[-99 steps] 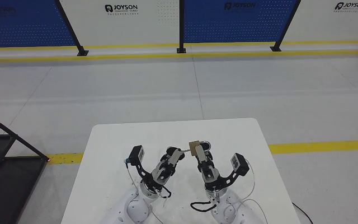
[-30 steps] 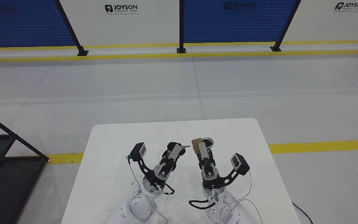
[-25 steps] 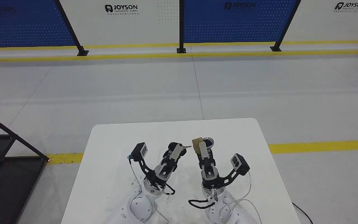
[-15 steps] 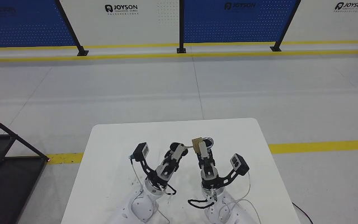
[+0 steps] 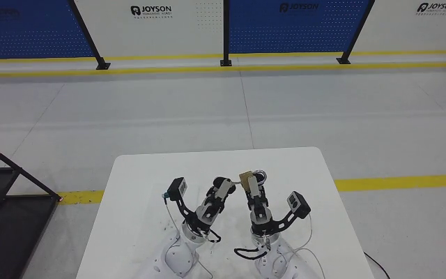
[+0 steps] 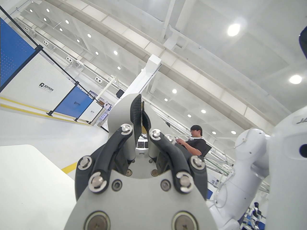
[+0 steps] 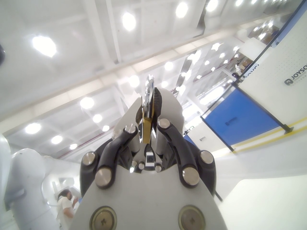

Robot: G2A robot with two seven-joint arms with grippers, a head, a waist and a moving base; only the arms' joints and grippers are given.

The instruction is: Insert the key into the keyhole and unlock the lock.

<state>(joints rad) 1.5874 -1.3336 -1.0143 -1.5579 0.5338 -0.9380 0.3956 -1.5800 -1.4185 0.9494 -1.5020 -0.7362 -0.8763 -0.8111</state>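
Note:
Both arms are held up above the white table (image 5: 139, 202). My right gripper (image 7: 149, 107) is shut on a brass padlock (image 7: 146, 126), whose silver shackle (image 7: 149, 86) sticks out past the fingertips. From above, the padlock (image 5: 245, 178) sits at the tip of the right gripper (image 5: 251, 187), brass body toward the left arm. My left gripper (image 5: 223, 185) is just left of it, fingers shut (image 6: 140, 111) on a thin key (image 5: 235, 183) that points at the padlock's body. Whether the key tip is inside the keyhole cannot be told.
The table top (image 5: 293, 167) around the arms is bare white, its far edge close behind the grippers. A black rack (image 5: 21, 188) stands off the table's left side. Blue and white barrier panels (image 5: 293, 24) line the far floor.
The left gripper has shifted right, closing the gap between the key and the padlock. The right gripper with the padlock has barely moved.

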